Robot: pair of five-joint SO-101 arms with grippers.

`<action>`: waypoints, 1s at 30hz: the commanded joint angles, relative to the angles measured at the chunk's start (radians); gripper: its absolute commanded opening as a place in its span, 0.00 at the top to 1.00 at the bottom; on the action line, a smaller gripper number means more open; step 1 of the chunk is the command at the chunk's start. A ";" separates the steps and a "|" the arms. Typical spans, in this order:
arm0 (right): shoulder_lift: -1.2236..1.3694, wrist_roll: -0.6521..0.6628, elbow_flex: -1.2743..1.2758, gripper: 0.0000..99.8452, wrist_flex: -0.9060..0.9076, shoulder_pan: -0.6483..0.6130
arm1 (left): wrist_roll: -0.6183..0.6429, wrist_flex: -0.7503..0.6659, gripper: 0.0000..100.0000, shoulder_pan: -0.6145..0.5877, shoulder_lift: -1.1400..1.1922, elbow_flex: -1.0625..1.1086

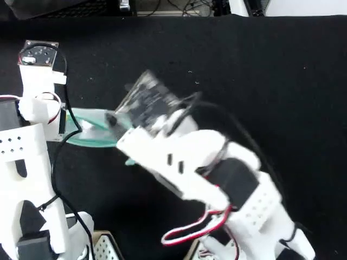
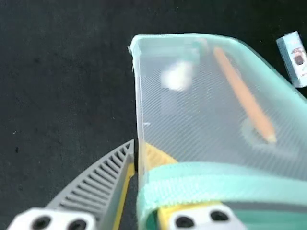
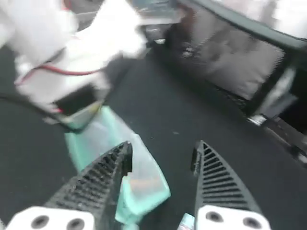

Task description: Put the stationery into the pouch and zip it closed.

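My left gripper point(image 2: 140, 149) pinches pouch point(image 2: 192, 120) end; pencil point(image 2: 242, 93) inside, blue box point(image 2: 296, 58) beside. My right gripper point(image 3: 160, 155) spread, overhanging pouch.

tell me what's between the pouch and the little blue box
Nothing: in the left wrist view, the narrow strip between the pouch and the blue box is bare black table.

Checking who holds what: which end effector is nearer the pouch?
Left. The left end effector grips the pouch at its end; the right end effector hangs open above it, apart.
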 commanded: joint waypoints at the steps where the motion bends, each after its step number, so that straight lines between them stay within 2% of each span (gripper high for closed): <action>1: -0.024 0.002 -0.071 0.81 0.028 0.181 | -0.002 0.008 0.97 0.013 -0.006 -0.010; 6: -0.012 -0.112 0.151 0.81 -0.018 0.417 | -0.002 0.008 0.97 0.013 -0.006 -0.010; 10: 0.074 -0.117 0.427 0.81 -0.175 0.446 | -0.002 0.008 0.97 0.013 -0.006 -0.010; 13: 0.220 -0.117 0.533 0.81 -0.325 0.446 | -0.003 0.008 0.97 0.013 -0.006 -0.010; 16: 0.407 -0.118 0.527 0.81 -0.430 0.448 | -0.003 0.006 0.97 0.013 -0.006 -0.010; 24: 0.746 -0.135 0.318 0.81 -0.482 0.519 | -0.002 0.006 0.97 0.015 -0.006 -0.013; 30: 0.851 -0.138 0.222 0.81 -0.480 0.442 | 0.003 0.006 0.97 0.015 -0.006 -0.016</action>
